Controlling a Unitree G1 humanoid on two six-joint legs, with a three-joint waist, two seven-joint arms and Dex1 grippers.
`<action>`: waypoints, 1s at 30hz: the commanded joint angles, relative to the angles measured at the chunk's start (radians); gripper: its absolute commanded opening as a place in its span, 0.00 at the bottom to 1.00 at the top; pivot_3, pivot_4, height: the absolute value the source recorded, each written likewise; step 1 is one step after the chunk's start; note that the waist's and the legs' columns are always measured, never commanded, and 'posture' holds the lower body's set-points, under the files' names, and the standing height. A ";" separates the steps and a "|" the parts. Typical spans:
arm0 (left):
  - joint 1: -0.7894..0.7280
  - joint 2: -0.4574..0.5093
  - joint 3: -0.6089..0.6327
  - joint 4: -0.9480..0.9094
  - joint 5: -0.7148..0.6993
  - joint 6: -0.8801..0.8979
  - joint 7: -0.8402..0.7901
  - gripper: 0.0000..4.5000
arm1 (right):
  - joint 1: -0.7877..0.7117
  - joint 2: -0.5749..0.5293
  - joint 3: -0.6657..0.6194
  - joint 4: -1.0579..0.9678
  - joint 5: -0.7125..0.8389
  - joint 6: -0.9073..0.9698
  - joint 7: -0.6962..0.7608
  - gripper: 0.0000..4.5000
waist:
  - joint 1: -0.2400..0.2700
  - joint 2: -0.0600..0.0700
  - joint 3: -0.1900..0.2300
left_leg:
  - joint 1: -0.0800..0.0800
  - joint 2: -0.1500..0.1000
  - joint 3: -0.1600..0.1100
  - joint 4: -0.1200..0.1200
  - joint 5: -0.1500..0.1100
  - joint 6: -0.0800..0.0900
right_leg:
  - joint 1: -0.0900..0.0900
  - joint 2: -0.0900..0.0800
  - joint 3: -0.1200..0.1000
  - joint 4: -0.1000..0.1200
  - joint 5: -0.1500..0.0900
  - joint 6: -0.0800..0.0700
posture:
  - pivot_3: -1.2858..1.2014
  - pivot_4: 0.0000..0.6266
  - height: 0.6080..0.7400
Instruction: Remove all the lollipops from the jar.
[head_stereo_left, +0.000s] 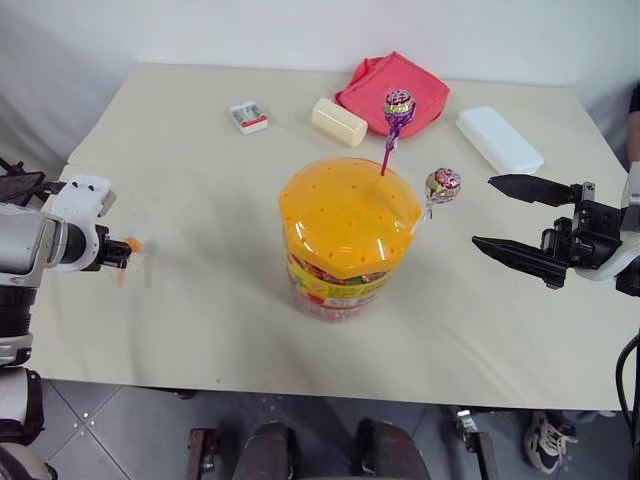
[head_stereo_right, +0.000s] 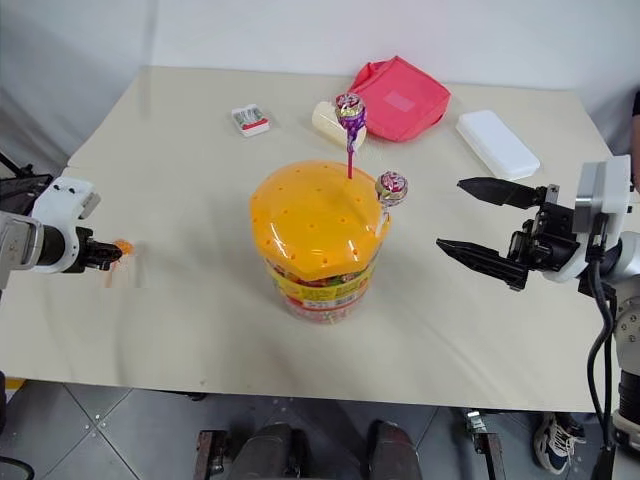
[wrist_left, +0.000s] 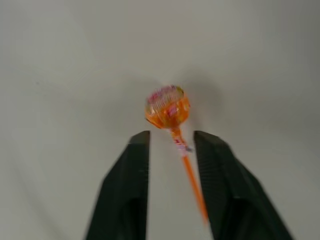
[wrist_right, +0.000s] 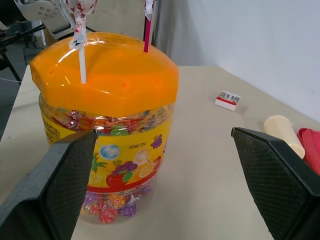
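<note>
The jar (head_stereo_left: 345, 240), a clear tub with a colourful label and a holed orange lid, stands mid-table. Two lollipops stick upright in its lid: one on a purple stick (head_stereo_left: 399, 105) and one on a white stick (head_stereo_left: 442, 185). A third lollipop (wrist_left: 167, 106), on an orange stick, lies loose between the parted fingers of my left gripper (wrist_left: 171, 137), over the table's left side (head_stereo_left: 128, 245). Right of the jar, level with its lid, my right gripper (head_stereo_left: 483, 212) is wide open and empty, and the jar (wrist_right: 110, 150) sits ahead of it.
At the table's far side lie a pink pouch (head_stereo_left: 393, 90), a white rectangular box (head_stereo_left: 498, 139), a cream cylinder (head_stereo_left: 339, 121) and a small red-and-white item (head_stereo_left: 249, 117). A person's shoe (head_stereo_left: 548, 440) is on the floor by the table's near right corner.
</note>
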 joint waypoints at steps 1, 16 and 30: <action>-0.042 0.053 -0.004 -0.065 -0.011 0.016 -0.030 0.60 | 0.006 -0.012 -0.034 -0.024 0.010 -0.014 0.008 1.00 | 0.000 0.000 0.000 | 0.000 0.000 0.000 0.000 0.000 0.000 | 0.000 0.000 0.000 0.001 0.000 0.000 | 0.52 0.24 1.00; -0.165 -0.072 0.186 -0.114 -0.145 -0.287 -0.183 0.99 | 0.072 -0.091 -0.101 -0.154 0.043 0.092 -0.091 1.00 | -0.001 -0.001 0.000 | -0.004 0.000 0.008 0.000 0.000 0.000 | -0.013 0.000 0.010 0.009 0.000 0.000 | 0.52 0.24 1.00; 0.058 -0.237 0.374 -0.053 -0.440 -0.911 -0.841 0.99 | 0.020 -0.033 -0.032 -0.438 0.241 0.314 -0.422 1.00 | -0.004 -0.002 -0.001 | -0.004 0.000 0.010 0.003 0.000 0.000 | -0.014 -0.001 0.010 0.011 0.000 -0.001 | 0.52 0.24 1.00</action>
